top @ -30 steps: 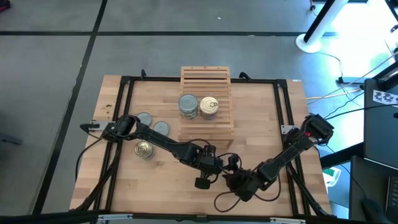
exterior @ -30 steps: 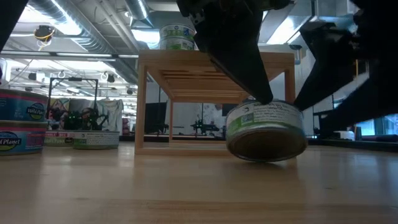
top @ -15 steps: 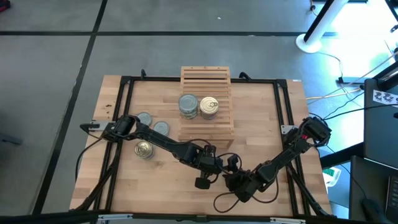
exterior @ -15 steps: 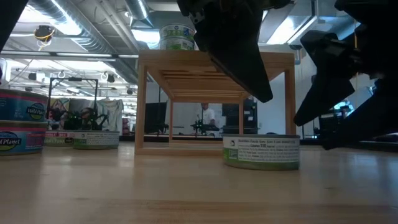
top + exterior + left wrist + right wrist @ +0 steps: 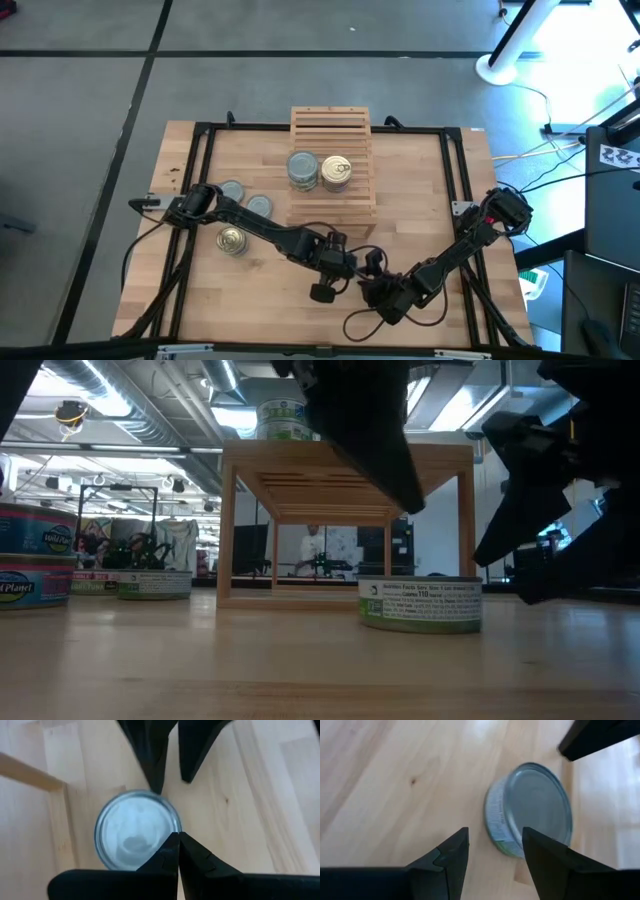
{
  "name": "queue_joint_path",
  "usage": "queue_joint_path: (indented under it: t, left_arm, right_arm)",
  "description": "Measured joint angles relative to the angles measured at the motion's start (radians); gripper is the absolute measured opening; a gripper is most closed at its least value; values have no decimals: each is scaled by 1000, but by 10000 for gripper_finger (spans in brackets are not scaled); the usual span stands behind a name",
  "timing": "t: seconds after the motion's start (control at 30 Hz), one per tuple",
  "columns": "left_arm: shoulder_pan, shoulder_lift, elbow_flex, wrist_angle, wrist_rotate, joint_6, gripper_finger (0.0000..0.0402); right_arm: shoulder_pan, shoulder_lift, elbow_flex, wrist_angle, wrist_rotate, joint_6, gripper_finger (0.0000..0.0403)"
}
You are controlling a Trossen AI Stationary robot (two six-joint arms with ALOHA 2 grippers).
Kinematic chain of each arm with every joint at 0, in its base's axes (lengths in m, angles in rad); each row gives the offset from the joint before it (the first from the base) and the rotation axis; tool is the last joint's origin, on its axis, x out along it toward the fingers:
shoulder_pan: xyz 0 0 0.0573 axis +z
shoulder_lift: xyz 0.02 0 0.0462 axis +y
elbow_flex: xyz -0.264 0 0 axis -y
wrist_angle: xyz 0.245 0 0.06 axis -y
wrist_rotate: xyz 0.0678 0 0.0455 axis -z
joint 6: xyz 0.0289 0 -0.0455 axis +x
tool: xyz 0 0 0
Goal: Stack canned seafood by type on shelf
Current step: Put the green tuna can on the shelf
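Observation:
A flat tin with a grey-blue top and a green label lies flat on its base on the table, in front of the slatted shelf. My left gripper is shut and hangs just above the tin's near edge; the low view shows a gap below its tips. My right gripper is open and stands short of the tin, one finger on either side of its line. On the shelf stand a stack of grey-blue tins and a stack of golden tins.
Two grey-blue tins and one golden tin rest on the table left of the shelf. A black frame runs round the tabletop. Both arms meet near the table's near middle. Cables hang by the right gripper.
A second ago the tin stood tipped up on its edge under my left gripper's tips. It has dropped flat onto the table. My left gripper has since risen a little clear of it, and my right gripper has come down slightly.

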State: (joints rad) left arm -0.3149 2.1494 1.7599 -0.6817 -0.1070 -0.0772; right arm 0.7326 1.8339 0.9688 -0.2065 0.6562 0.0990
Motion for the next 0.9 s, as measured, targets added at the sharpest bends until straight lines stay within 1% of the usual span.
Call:
queue_joint_path:
  t: [0.13, 0.23, 0.43, 0.53, 0.67, 0.77, 0.9]
  left_arm:
    - [0, -4, 0, -58, 0, -8, 0]
    - [-2, -18, 0, -61, 0, -17, 0]
    - [-21, -27, 0, -49, -43, 2, 0]
    - [-26, -28, 0, -26, -47, 11, 0]
    - [-26, -28, 0, -29, -47, 10, 0]
    - [-25, -29, 0, -32, -47, 8, 0]
    - [-25, -40, 0, -40, -50, 9, 0]
  right_arm:
    - [0, 0, 0, 30, -56, 0, 186]
    - [0, 0, 0, 51, -89, 0, 186]
    - [0, 0, 0, 59, -81, 1, 186]
    - [-13, 0, 0, 60, -87, 6, 186]
    - [-53, 0, 0, 59, -103, 96, 186]
    - [-83, -1, 0, 54, -122, 126, 198]
    - [-94, -1, 16, 33, -137, 121, 234]
